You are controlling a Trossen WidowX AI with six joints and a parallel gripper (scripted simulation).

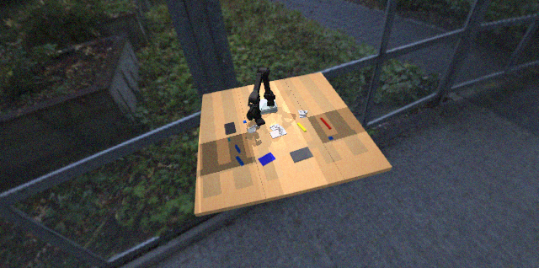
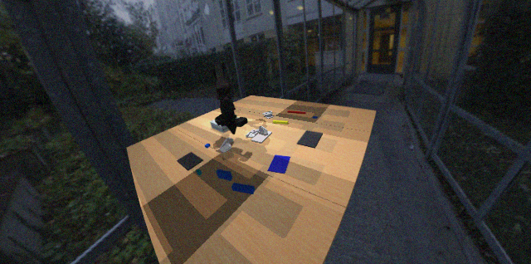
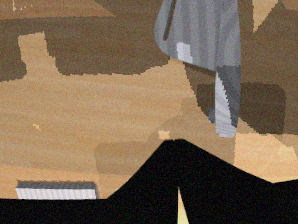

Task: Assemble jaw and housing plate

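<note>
My gripper (image 1: 260, 123) (image 2: 233, 132) (image 3: 173, 149) is shut and empty, low over the table. A loose pale grey part (image 1: 252, 129) (image 2: 225, 144) (image 3: 200, 35) lies just beyond the fingertips, apart from them; its shape suggests the loose jaw, but this is not certain. The white base (image 1: 275, 134) (image 2: 260, 137) stands to its right in the top view, with raised pieces on it; its pins and the seated jaw are too small to tell apart. Another small white part (image 1: 302, 114) (image 2: 268, 114) lies farther right, perhaps the housing plate. A white edge (image 3: 56, 193) shows at the lower left of the wrist view.
Left of the loose part are a black square (image 1: 230, 128) (image 2: 190, 161) and small blue block (image 1: 244, 121) (image 2: 207, 145). Two blue blocks (image 1: 237, 148) (image 2: 243, 188), a blue rectangle (image 1: 266, 158) (image 2: 279, 163) and dark rectangle (image 1: 301, 154) (image 2: 310, 139) lie frontward; yellow (image 1: 301, 127) and red (image 1: 325, 123) bars right.
</note>
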